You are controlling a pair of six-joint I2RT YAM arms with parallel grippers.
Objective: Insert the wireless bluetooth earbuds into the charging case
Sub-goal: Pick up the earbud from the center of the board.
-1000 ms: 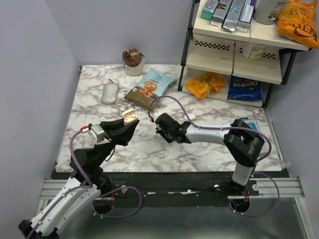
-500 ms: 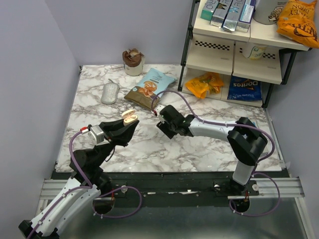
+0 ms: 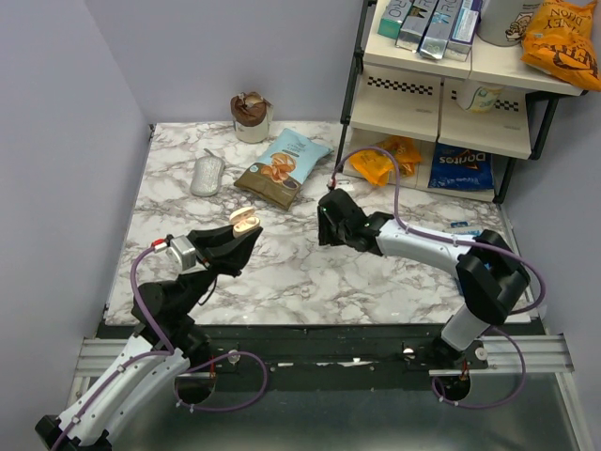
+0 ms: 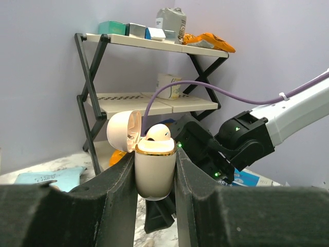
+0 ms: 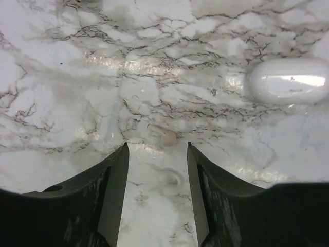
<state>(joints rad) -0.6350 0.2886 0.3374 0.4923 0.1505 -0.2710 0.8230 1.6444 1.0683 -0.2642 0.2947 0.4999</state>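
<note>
While the left gripper [image 4: 155, 160] pinches the charging case [image 4: 154, 175] between its 2 fingers, the right gripper [image 5: 157, 150] points down at the marble table [image 3: 282, 277] with its 2 fingers spread and nothing between them.

1. Charging case [image 3: 244, 222]: cream with a gold rim, held upright and clear of the table at the tip of the left arm. The lid is open and hinged back, to the left in the left wrist view. Both finger pads press flat on the body below the rim.

2. Seated earbud [image 4: 157, 133]: 1 cream bud sits in the top of the case, its rounded head showing above the rim.

3. Loose earbud [image 5: 164, 136]: 1 cream bud lies on its side on the marble, just ahead of the right fingertips and in line with the gap between them. It touches neither finger.

4. Right gripper [image 3: 329, 225], top view: near the middle of the table, to the right of the case and well apart from it.

5. Other stock at the far side of the table: 1 grey oval object [image 3: 208, 175], 1 light blue snack bag [image 3: 285, 167] lying flat, and 1 brown-topped tub [image 3: 251, 116] by the wall. A black-framed shelf rack [image 3: 441, 94] stands at the far right, with an orange bag [image 3: 390, 158] and a blue chip bag [image 3: 461, 167] on its lowest level.
</note>
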